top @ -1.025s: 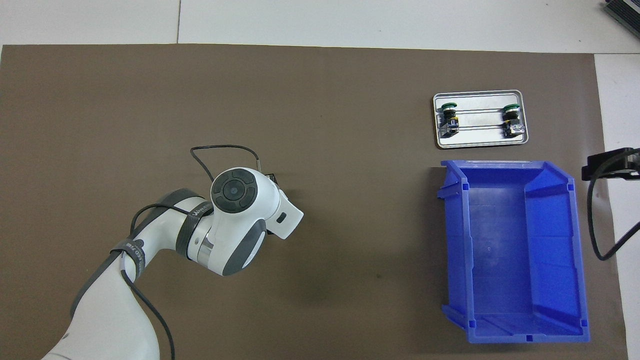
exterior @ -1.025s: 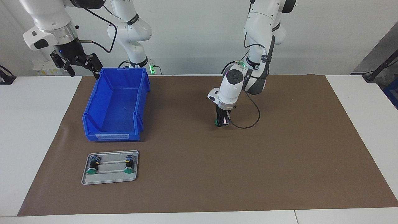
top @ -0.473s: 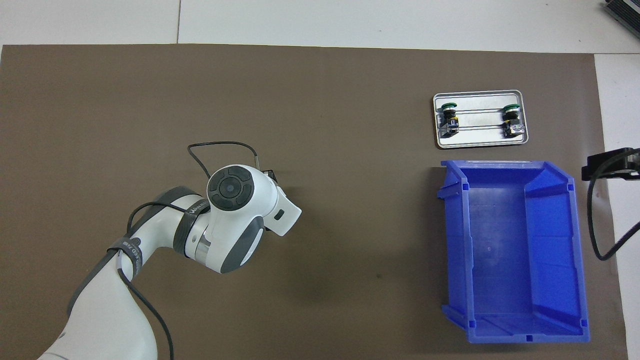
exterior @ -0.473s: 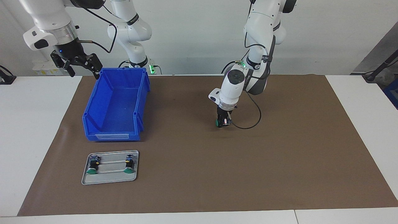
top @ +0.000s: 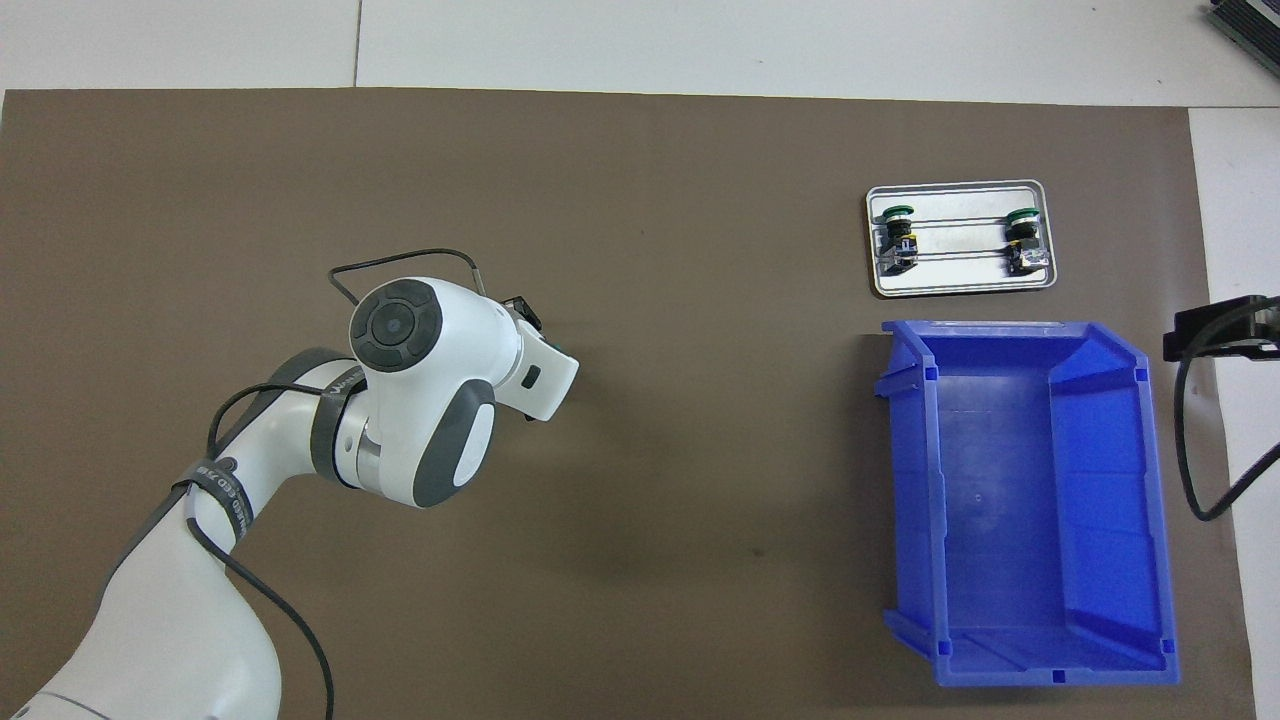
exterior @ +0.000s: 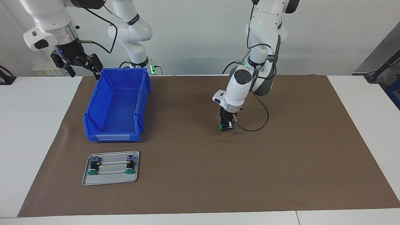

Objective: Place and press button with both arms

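While the right arm waited with its right gripper [exterior: 82, 64] raised above the tray-side end of the blue bin [exterior: 117, 106], fingers spread apart and holding nothing, the left arm reached down over the middle of the brown mat [exterior: 281, 162] with a button [exterior: 221, 126] pinched in the left gripper [exterior: 225, 123]. That button, its green cap showing at the fingertips and its black body clamped between the fingers, hung low over the mat, well apart from the bin and toward the left arm's end of the table; whether it touched the mat could not be told. From overhead, the left arm's white wrist housing covered most of the gripper, leaving only a black edge [top: 522, 311] in sight. A black cable [exterior: 254, 125] looped from the wrist down toward the mat just beside the gripper. Farther from the robots than the bin, and just beside its label end, lay a small metal tray [exterior: 110, 180] holding two more buttons [exterior: 93, 166], each lying on its side with its green cap pointing away from the bin, one near each short end of the tray. The bin itself stood on the mat at the right arm's end.
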